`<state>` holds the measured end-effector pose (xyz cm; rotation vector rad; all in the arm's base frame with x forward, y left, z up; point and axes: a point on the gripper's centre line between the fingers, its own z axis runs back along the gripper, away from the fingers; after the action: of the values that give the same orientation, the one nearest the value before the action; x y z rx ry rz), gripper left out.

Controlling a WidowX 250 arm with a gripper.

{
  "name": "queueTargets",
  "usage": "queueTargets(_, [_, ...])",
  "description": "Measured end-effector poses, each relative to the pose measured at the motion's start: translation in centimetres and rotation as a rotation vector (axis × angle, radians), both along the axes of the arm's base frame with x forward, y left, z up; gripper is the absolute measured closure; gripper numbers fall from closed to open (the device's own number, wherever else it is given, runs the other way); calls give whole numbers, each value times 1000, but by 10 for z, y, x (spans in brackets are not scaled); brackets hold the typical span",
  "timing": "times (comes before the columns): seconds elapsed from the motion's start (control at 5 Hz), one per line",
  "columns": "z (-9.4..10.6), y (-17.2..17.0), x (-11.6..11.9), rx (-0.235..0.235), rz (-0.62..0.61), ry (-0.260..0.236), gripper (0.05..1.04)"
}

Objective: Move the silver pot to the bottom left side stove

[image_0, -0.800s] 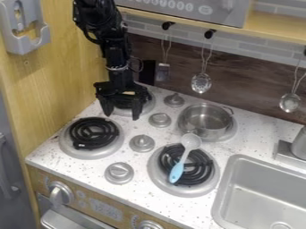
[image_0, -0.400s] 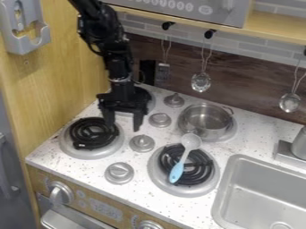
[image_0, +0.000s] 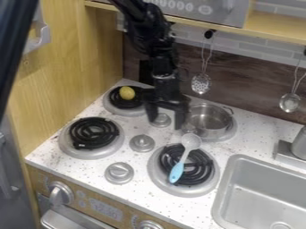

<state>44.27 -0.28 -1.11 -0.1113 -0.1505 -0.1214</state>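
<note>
Silver round metal pot [image_0: 206,125] awaits grasping near the speckled white counter's [image_0: 133,127] back edge; the black robot fingers [image_0: 166,126], spread and empty (beside it), should next straddle its rim.

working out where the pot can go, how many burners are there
4: the back left burner, under a yellow object; the front left burner; the front right burner, under a spoon; the back right burner, mostly hidden by the silver pot.
</note>
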Motion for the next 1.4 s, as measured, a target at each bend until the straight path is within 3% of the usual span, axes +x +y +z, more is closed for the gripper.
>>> queueTargets(0.4, [5, -59, 36, -6, -152, -56, 85])
queueTargets(0.6, [3, -69, 45, 2, -181, -64, 85])
queueTargets(1.0, [-29, -82, 52, 24, -222, -21, 85])
queueTargets(1.2, [-40, -81, 52, 36, -229, -5, 143])
queueTargets(1.4, [-39, -81, 53, 36, -240, -14, 449])
